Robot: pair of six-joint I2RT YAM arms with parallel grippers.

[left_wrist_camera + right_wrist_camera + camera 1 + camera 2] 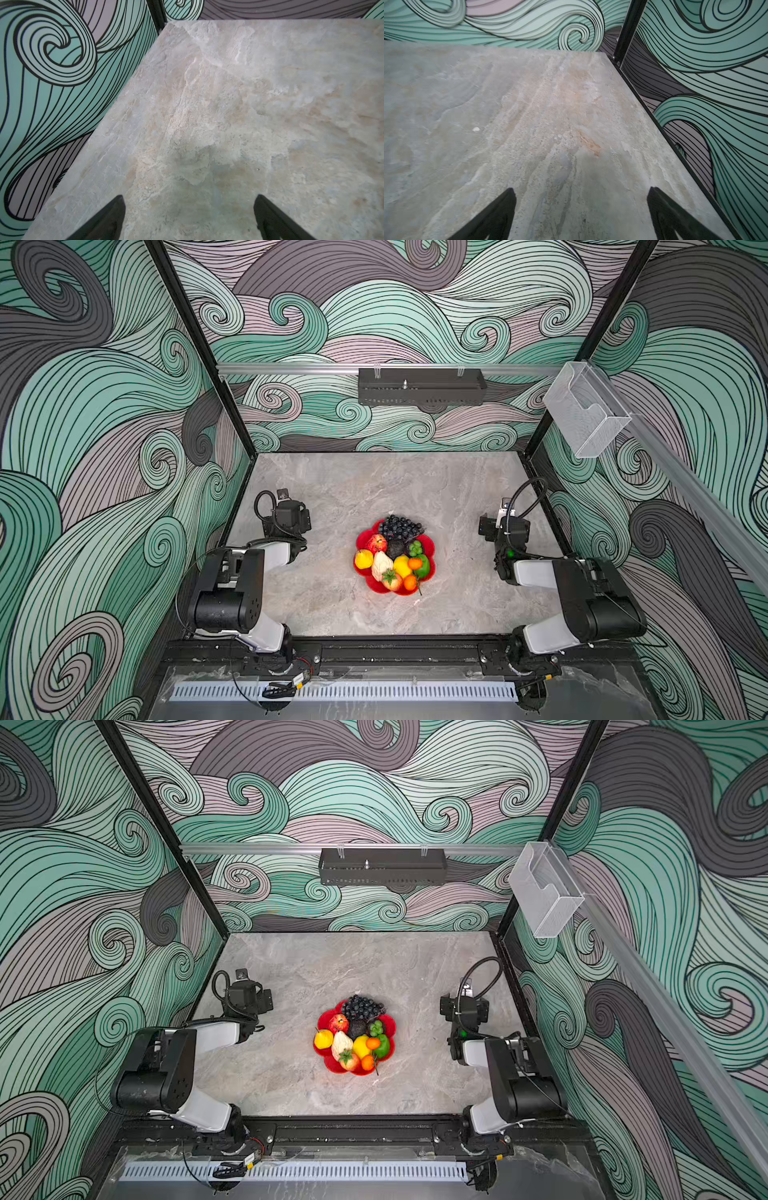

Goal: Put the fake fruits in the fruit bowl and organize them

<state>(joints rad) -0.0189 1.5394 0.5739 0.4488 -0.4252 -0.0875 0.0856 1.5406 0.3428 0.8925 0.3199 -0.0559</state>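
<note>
The small plastic fruits (395, 549) are all sitting in the shallow glossy red scalloped bowl (362, 538) mid-tabletop (374, 489), while the left fingers (113, 216) and right fingers (504, 207) are hovering wide and empty, well apart from it, so placing is looking finished and the next move is calling for tidying at most

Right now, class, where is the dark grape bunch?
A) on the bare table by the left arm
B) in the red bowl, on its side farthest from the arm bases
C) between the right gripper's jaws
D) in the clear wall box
B: in a top view the grape bunch sits in the fruit bowl at its far side; the left gripper and right gripper are open and empty.
</note>
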